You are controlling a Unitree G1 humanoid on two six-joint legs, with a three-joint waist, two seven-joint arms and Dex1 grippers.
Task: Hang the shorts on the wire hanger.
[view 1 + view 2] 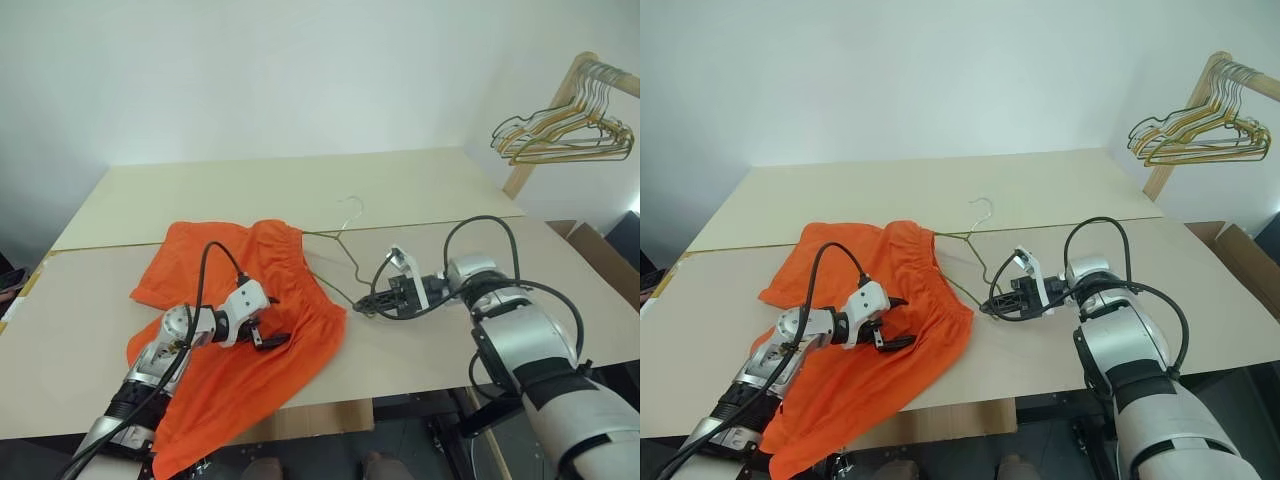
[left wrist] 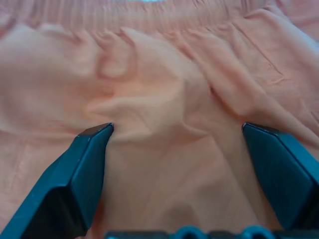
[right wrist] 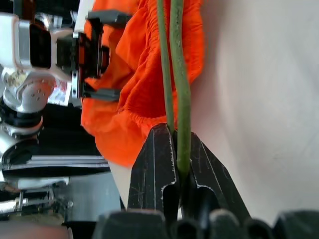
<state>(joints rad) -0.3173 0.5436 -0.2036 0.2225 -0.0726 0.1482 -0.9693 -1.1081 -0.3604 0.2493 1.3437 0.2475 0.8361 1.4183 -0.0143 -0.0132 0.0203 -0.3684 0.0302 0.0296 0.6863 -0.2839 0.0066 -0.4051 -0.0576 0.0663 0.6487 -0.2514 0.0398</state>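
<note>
- Gripping the wire hanger (image 1: 345, 262) at its lower corner, the right gripper (image 3: 175, 149) was clamped shut; in the right wrist view the olive wire ran up between the two black fingers (image 3: 155, 164).
- Hanger lay on the tan table (image 1: 420, 200), hook (image 1: 982, 209) pointing toward the far edge, one shoulder running under or against the waistband of the shorts (image 1: 240, 300); could not tell which.
- Shorts lay crumpled flat on the near-left part of the table, gathered waistband toward the hanger, one leg draping over the near edge.
- Left gripper (image 1: 268, 330) was fully spread, holding nothing, sitting over the middle of the shorts just below the waistband.
- Left wrist view: both fingers (image 2: 89, 164) wide apart with wrinkled orange fabric between them; contact with the cloth could not be judged.
- Right gripper sat just beside the shorts' right edge, pointing toward the left gripper.
- Bunch of gold and grey hangers (image 1: 565, 130) hung on a wooden rack (image 1: 545, 120) at far right, well apart from the table work.
</note>
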